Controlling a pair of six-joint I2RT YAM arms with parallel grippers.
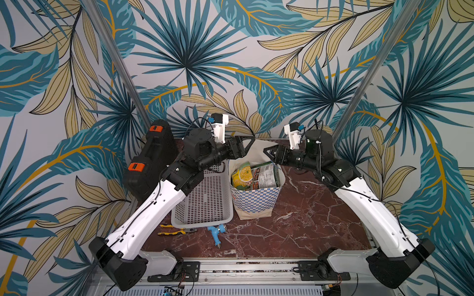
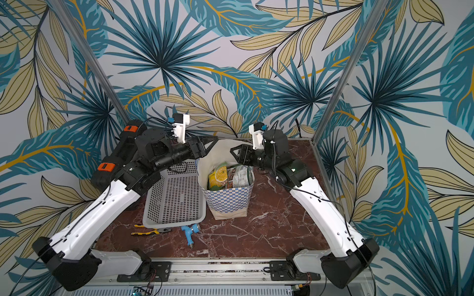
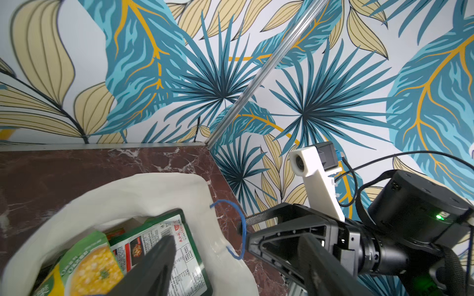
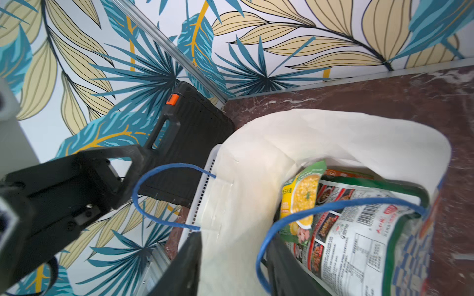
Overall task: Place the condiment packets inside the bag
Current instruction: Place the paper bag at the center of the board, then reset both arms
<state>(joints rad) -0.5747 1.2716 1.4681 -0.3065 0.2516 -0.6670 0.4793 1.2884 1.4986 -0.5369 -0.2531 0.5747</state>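
The bag stands upright mid-table, checkered blue and white outside, cream inside. Condiment packets stand in it: a green-yellow one and a silver, green-edged printed one. My left gripper hangs open over the bag's far left rim, holding nothing. My right gripper faces it over the far right rim, jaws apart, with the cream bag wall showing between them. Blue cord handles hang loose from the rim.
A white perforated basket stands against the bag's left side. A black tool case leans at the far left. Yellow-handled pliers and a blue tap fitting lie near the front. Red marble tabletop lies right of the bag.
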